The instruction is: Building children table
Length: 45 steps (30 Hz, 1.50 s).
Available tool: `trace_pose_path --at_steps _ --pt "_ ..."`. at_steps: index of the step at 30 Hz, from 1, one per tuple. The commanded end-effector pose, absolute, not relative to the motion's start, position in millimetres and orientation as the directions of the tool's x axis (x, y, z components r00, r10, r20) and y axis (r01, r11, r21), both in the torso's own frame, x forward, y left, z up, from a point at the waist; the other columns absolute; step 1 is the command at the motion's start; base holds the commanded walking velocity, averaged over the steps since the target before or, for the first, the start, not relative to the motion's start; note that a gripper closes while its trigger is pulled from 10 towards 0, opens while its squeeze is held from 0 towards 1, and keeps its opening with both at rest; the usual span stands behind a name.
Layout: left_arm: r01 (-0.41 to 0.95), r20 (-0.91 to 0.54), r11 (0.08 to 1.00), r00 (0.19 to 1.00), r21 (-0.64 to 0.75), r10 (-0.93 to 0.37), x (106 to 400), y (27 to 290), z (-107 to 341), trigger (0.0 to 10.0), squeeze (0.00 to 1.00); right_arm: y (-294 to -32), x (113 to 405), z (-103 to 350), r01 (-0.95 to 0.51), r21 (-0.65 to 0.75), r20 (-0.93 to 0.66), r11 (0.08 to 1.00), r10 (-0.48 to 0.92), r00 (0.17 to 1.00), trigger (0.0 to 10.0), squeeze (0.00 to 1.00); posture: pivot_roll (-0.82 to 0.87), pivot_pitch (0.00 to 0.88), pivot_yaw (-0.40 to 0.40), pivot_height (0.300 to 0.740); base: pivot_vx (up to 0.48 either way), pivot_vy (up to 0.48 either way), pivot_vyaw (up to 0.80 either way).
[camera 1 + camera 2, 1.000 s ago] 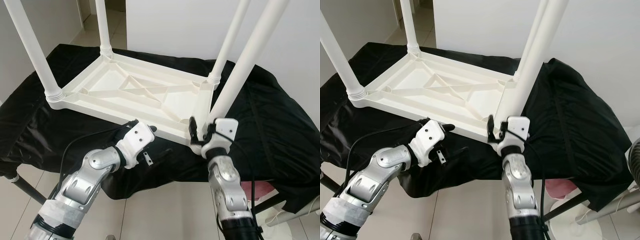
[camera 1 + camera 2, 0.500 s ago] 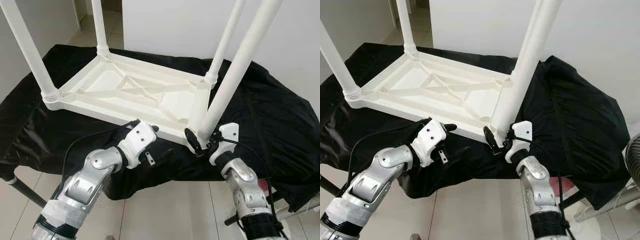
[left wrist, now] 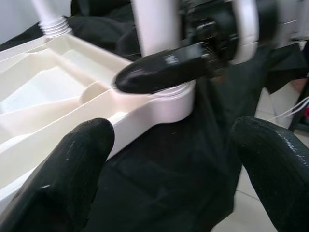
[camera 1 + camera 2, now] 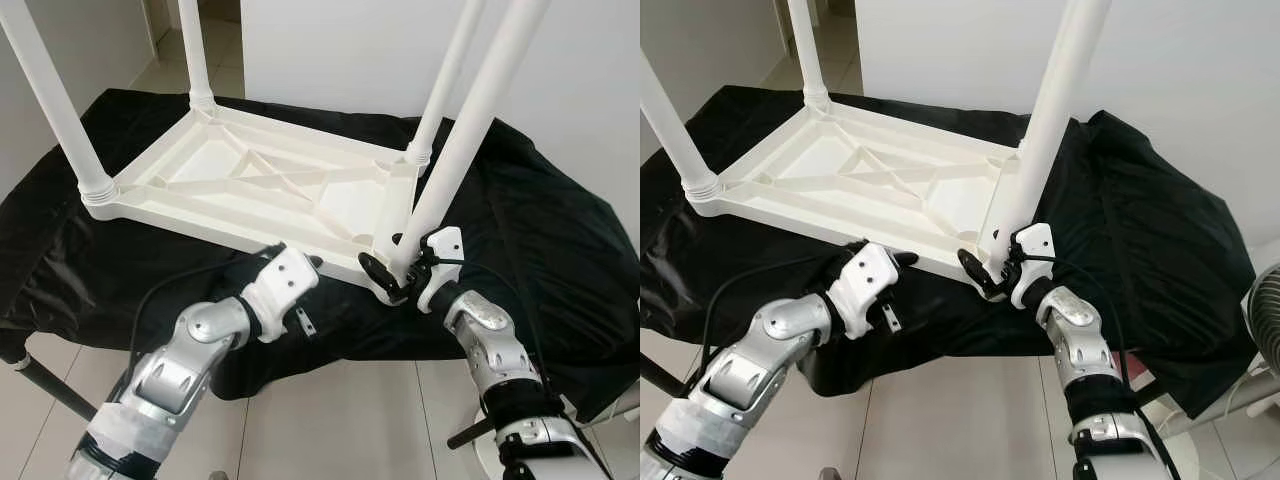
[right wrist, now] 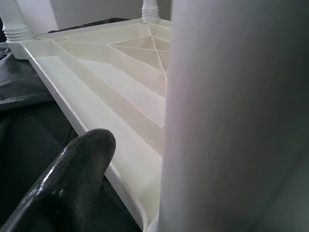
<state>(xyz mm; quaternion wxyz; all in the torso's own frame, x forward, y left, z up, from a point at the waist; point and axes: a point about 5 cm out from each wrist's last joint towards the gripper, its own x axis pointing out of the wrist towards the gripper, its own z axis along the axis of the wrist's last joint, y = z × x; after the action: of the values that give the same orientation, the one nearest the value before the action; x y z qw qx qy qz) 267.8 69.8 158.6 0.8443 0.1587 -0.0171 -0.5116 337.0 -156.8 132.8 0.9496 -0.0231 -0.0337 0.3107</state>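
Leg-fitting step: right gripper [image 4: 388,275] stands open around fourth leg [image 4: 455,155] at corner socket; left gripper [image 4: 308,262], fingers spread and empty, beside tabletop [image 4: 250,185] edge. Next, judged: twist leg home.

Left gripper [image 4: 312,262] extended forward, fingers [image 3: 72,164] spread, right gripper [image 4: 385,280] fingers open

A thick white table leg [image 5: 227,116] stands very close to the lens, blurred and upright. Beside it, one glossy black finger [image 5: 72,186] of the right end effector reaches along the near rim of the upturned white tabletop [image 5: 111,96], whose underside shows raised ribs crossing in a diagonal pattern. Two further legs [image 5: 14,21] rise from threaded collars at the far corners. Black cloth [image 5: 29,116] lies beneath the tabletop's edge.
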Motion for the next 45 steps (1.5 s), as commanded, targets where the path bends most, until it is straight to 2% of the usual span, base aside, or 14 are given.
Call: trace_pose_path --at_steps 1,2,5,6,18,19,25,29,34,35,38,39,45 --pt "0.875 -0.143 0.396 0.446 0.28 -0.884 264 67 158 10.0 0.0 -150 339 130 -0.627 -0.082 0.028 0.775 0.63 0.776 10.0 0.0 0.05 0.037 -0.085 0.74 0.0 0.0 0.0" --pt "0.875 -0.142 0.397 0.446 0.279 -0.884 264 66 158 10.0 0.0 -150 340 130 -0.631 -0.084 0.026 0.771 0.634 0.773 4.6 0.0 0.05 0.036 -0.086 0.74 0.0 0.0 0.0" --pt "0.875 -0.141 0.397 0.446 0.278 -0.884 264 66 157 10.0 0.0 -151 342 130 -0.632 -0.086 0.026 0.77 0.636 0.771 4.6 0.0 0.05 0.035 -0.087 0.74 0.0 0.0 0.0" --pt "0.875 -0.141 0.397 0.446 0.278 -0.884 264 66 157 10.0 0.0 -151 343 129 -0.637 -0.086 0.027 0.766 0.641 0.767 0.0 0.0 0.06 0.034 -0.09 0.74 0.0 0.0 0.0" --pt "0.867 -0.143 0.413 0.463 0.279 -0.875 266 68 155 10.0 0.0 -151 341 127 -0.641 -0.077 0.044 0.764 0.645 0.763 0.0 0.0 0.06 0.022 -0.09 0.74 0.0 0.0 0.0" --pt "0.865 -0.142 0.413 0.464 0.285 -0.874 267 67 155 10.0 0.0 -150 339 128 -0.627 -0.075 0.059 0.775 0.631 0.773 10.0 0.0 0.07 0.025 -0.093 0.74 0.0 0.0 0.0" --pt "0.857 -0.14 0.419 0.474 0.3 -0.869 270 67 156 10.0 0.0 -148 337 125 -0.547 -0.075 0.057 0.833 0.552 0.832 10.0 0.0 0.06 0.025 -0.095 0.74 0.0 0.0 0.0" --pt "0.836 -0.121 0.46 0.511 0.3 -0.851 276 72 159 10.0 0.0 -147 333 123 -0.482 -0.078 0.048 0.873 0.486 0.873 10.0 0.0 0.06 0.025 -0.096 0.74 0.0 0.0 0.0" --pt "0.843 -0.121 0.448 0.499 0.297 -0.858 275 70 158 10.0 0.0 -140 324 119 -0.429 -0.049 0.057 0.902 0.432 0.9 10.0 0.0 0.06 0.019 -0.102 0.74 0.0 0.0 0.0" --pt "0.845 -0.119 0.445 0.495 0.296 -0.861 275 67 157 10.0 0.0 -134 318 116 -0.362 -0.024 0.056 0.932 0.362 0.93 10.0 0.0 0.06 0.01 -0.102 0.74 0.0 0.0 0.0" --pt "0.844 -0.117 0.446 0.496 0.298 -0.861 276 67 156 10.0 0.0 -131 315 115 -0.309 -0.014 0.054 0.951 0.309 0.95 10.0 0.0 0.06 0.01 -0.102 0.74 0.0 0.0 0.0" --pt "0.843 -0.115 0.449 0.498 0.296 -0.86 277 66 156 10.0 0.0 -125 312 112 -0.246 0.008 0.052 0.969 0.246 0.968 10.0 0.0 0.06 0.0 -0.106 0.74 0.0 0.0 0.0" --pt "0.843 -0.11 0.451 0.498 0.294 -0.86 282 64 155 10.0 0.0 -112 303 107 -0.105 0.079 0.034 0.991 0.102 0.994 10.0 0.0 0.05 0.0 -0.105 0.74 0.0 0.0 0.0"
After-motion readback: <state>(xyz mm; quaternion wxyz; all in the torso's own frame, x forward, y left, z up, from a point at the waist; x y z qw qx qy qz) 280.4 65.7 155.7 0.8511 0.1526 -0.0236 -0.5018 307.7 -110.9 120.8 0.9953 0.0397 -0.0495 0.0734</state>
